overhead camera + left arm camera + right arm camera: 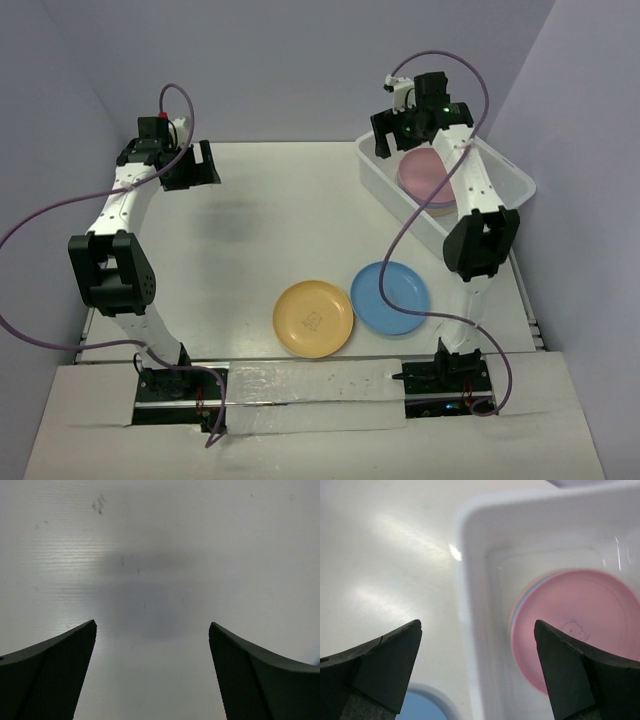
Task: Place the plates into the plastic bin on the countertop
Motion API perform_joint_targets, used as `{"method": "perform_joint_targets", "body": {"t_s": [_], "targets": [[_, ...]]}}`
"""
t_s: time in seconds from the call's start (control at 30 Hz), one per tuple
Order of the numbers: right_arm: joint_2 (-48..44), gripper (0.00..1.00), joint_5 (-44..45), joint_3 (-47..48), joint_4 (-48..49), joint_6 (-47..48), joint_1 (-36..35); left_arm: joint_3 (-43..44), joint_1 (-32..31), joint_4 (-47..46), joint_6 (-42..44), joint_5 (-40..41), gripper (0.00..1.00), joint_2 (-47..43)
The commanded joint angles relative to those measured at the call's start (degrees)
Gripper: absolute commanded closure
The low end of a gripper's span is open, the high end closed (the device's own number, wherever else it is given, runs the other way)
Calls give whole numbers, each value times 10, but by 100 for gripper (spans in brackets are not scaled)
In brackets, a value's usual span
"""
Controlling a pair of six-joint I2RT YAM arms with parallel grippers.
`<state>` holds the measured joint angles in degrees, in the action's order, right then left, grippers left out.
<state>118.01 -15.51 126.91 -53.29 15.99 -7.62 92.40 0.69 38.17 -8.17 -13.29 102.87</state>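
Note:
The plastic bin (385, 190) stands at the right rear of the countertop (270, 220). It holds a stack of plates with a pink plate (425, 172) on top. My right gripper (392, 140) hovers open and empty over the bin's left end. The right wrist view shows the right gripper (477, 625) straddling the bin rim (465, 580), with the pink plate (575, 630) lying below to its right. A yellow plate (313, 317) and a blue plate (390, 297) lie side by side near the front. My left gripper (195, 165) hangs open at the rear left over bare countertop (160, 555).
Purple cables loop from both arms. A corner of the blue plate (417, 707) shows under my right gripper's left finger. The countertop's low rim (530, 310) runs along the right side, and walls close in the left, rear and right.

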Motion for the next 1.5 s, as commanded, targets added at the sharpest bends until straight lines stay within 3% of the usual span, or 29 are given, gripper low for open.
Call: {"method": "perform_joint_targets", "body": {"t_s": [0.0,0.1,0.17,0.23,0.37,0.53,0.77,1.0,1.3,1.47], "targets": [[-112,0,-240,-19,-60,228,-4,24,1,5,71,-115,1,-29],[-103,0,-289,-7,-164,375,-17,18,3,5,96,-166,1,-34],[-88,0,-297,-1,-262,502,-38,18,3,9,105,-185,1,-37],[-95,1,-280,-29,-295,572,-63,17,4,13,107,-189,1,-38],[-137,7,-195,-218,-295,715,-132,14,5,23,111,-189,1,-43],[-97,23,-174,-249,-295,715,-160,-1,5,30,114,-179,1,-61],[-56,31,-102,-329,-295,767,-162,-42,5,31,116,-163,1,-100],[-45,35,-57,-355,-294,808,-164,-47,5,34,119,-150,1,-105],[15,38,-51,-327,-289,781,-165,-48,5,31,116,-141,1,-105],[14,44,-51,-359,-271,776,-167,-49,5,35,119,-132,1,-105]]}}
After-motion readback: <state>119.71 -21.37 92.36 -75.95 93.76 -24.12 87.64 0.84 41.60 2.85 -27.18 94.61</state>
